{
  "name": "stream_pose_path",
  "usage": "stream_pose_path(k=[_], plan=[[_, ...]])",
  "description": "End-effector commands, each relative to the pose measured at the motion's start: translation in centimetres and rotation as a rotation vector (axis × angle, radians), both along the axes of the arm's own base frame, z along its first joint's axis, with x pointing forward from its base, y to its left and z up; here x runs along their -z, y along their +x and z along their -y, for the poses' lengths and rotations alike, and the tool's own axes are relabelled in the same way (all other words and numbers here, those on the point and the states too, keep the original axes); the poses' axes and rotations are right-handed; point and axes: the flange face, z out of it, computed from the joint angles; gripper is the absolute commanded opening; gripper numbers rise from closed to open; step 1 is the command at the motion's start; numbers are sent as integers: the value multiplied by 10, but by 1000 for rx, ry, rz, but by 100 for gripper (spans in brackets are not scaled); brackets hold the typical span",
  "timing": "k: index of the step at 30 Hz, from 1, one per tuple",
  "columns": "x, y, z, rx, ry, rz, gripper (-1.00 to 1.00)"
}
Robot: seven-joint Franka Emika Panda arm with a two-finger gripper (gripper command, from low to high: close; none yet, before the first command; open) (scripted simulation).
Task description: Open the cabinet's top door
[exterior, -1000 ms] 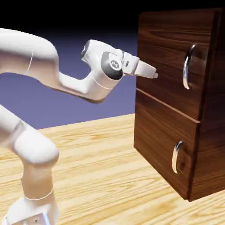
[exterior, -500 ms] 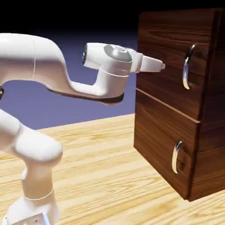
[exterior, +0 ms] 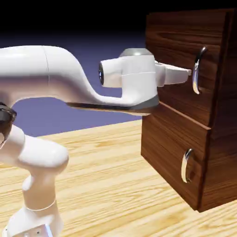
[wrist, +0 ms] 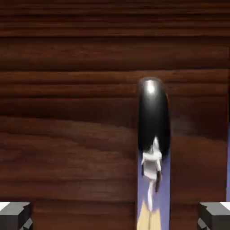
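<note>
The cabinet [exterior: 217,152] of dark reddish-brown wood stands at the exterior view's right. Its top door [exterior: 173,44] is shut and carries a vertical curved silver handle [exterior: 197,70]. My gripper [exterior: 187,72] points level at that door, its tip just left of the handle with a small gap. In the hand view the door's wood [wrist: 67,112] fills the picture. The shiny handle [wrist: 153,130] stands upright there, right of the middle. My gripper [wrist: 115,218] is open, and its grey fingertips [wrist: 15,215] show in the bottom corners with nothing between them.
Below the top door sits a shorter front panel [exterior: 166,143] with a smaller silver handle [exterior: 186,165]. The cabinet rests on a light wooden table [exterior: 106,185]. My white arm [exterior: 51,78] stretches across from the lower left.
The arm has stretched to the right and the hand has levelled out. The gripper tip went from the door's left edge to just short of the top handle. The jaws stayed open.
</note>
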Motion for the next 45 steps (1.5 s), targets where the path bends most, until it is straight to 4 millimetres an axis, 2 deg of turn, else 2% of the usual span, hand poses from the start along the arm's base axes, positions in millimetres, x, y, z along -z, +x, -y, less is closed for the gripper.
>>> stream_pose_path(k=[1,2,7,8,9,17,24,33,45], plan=[[2,2,6,0,3,8,0],[4,6,10,0,5,13,0],[4,54,8,1,4,13,0],[4,54,8,1,4,13,-100],[4,54,8,1,4,13,-100],[4,4,-11,119,4,13,-100],[4,-46,-36,242,3,13,-100],[4,-112,-83,423,2,14,-100],[4,-179,-155,642,0,14,-100]])
